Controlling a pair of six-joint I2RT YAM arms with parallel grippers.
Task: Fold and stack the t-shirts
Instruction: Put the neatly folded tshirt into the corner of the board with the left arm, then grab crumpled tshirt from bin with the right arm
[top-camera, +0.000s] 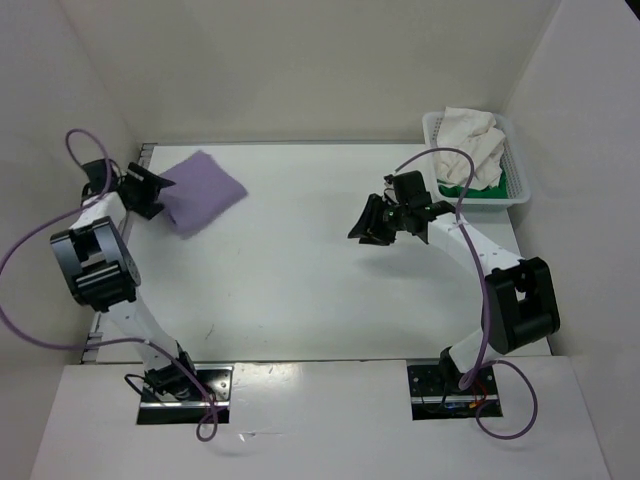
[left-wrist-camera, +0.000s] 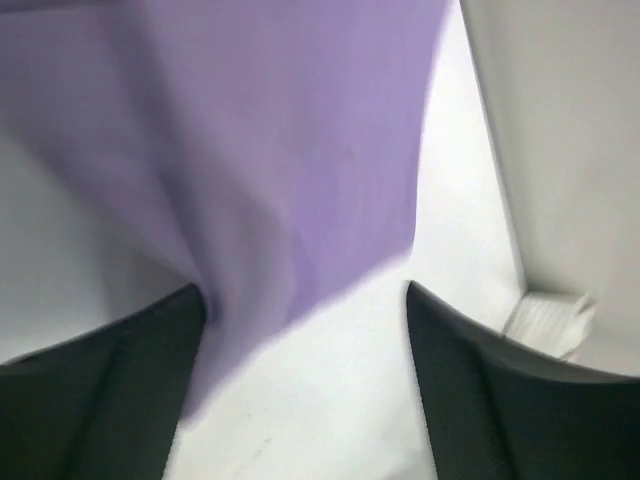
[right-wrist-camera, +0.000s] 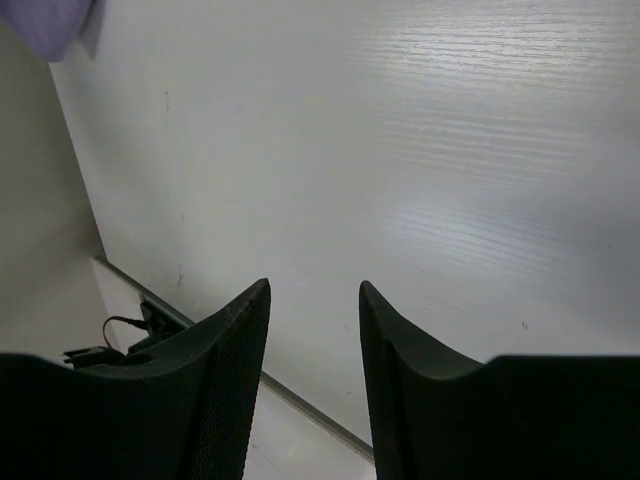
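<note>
"Top external takes in the whole table (top-camera: 300, 290): the lavender t-shirt (top-camera: 205, 190) lies folded into a flat, roughly square pad at the far left. The left gripper (top-camera: 150, 190) sits right at its left edge."

"And the other two shirts?"

"Far right corner, in the white mesh basket (top-camera: 520, 185). The cream t-shirt (top-camera: 475, 140) is bunched and rumpled on top, and the green t-shirt (top-camera: 458, 190) is only a strip showing beneath it. The left wrist camera catches a bit of that basket."

"So what do the wrists add?"

"The left wrist gets in close. Smooth, matte purple cloth fills most of its picture, with a soft fold running down to the black finger (left-wrist-camera: 110, 390) on that picture's left, which touches it. The other finger stands well off over bare tabletop. The jaws are wide apart — nothing is pinched."

"And the right gripper (top-camera: 378, 222)?"

"It hangs over the middle of the table, well apart from every shirt. Its own camera shows two black, finely textured fingers (right-wrist-camera: 225, 380), parted, with only the white board between them — painted wood, the grain faintly ribbed. That texture doesn't show from overhead. One corner of lavender peeps in at the top left of that view, far from the fingertips."
</note>
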